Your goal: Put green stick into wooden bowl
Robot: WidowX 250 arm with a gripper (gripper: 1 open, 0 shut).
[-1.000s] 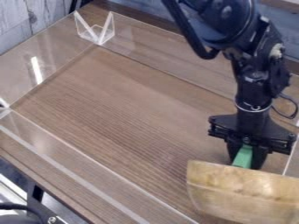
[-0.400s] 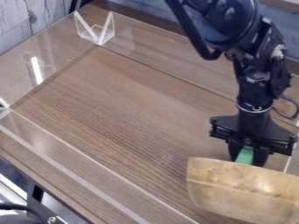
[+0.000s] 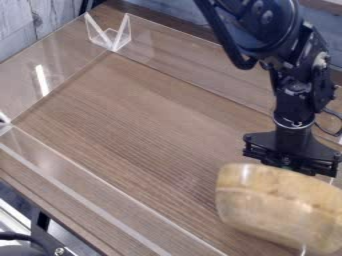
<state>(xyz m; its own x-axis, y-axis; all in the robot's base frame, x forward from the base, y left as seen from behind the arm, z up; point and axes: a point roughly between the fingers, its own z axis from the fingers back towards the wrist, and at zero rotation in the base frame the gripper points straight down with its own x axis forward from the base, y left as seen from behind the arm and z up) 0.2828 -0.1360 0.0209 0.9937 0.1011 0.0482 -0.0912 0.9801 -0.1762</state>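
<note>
Camera view: we are seeing the gripper (image 3: 286, 157) pointing down just behind the wooden bowl (image 3: 278, 203), w/ jaws hidden behind it. We are not seeing the green stick now; the bowl rim is probably hiding it, so we cannot tell if it is held. Stick is not yet visible inside the bowl, so approx. the lift and drop are remaining.

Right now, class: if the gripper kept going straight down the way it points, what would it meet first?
Probably the wooden bowl: the gripper points down at its far rim. Depth is unclear; it could meet the table just behind.
</note>
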